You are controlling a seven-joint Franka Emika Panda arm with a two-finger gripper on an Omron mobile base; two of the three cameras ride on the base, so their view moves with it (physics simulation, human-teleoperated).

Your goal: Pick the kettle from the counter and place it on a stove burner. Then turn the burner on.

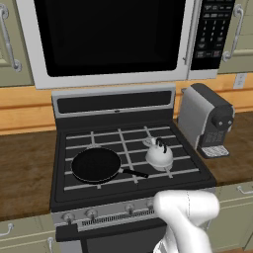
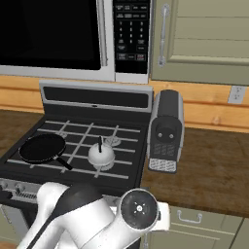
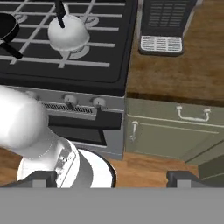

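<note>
Here kettle (image 3: 68, 33) sits far beyond gripper (image 3: 109, 180).

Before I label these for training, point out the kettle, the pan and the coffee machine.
kettle (image 1: 159, 156): left base view, on its white dome.
pan (image 1: 96, 165): left base view, on its black inside.
coffee machine (image 2: 166, 130): right base view, on its dark front.

I see a white-silver kettle (image 1: 159, 156) with a dark handle on light grey grates over a silvery burner (image 3: 78, 51). The pan (image 1: 96, 165) is black, the counter (image 2: 209, 165) dark-brown wood grain, the backsplash (image 1: 24, 109) lighter orange wood, the coffee machine (image 1: 205, 120) grey and black.
</note>
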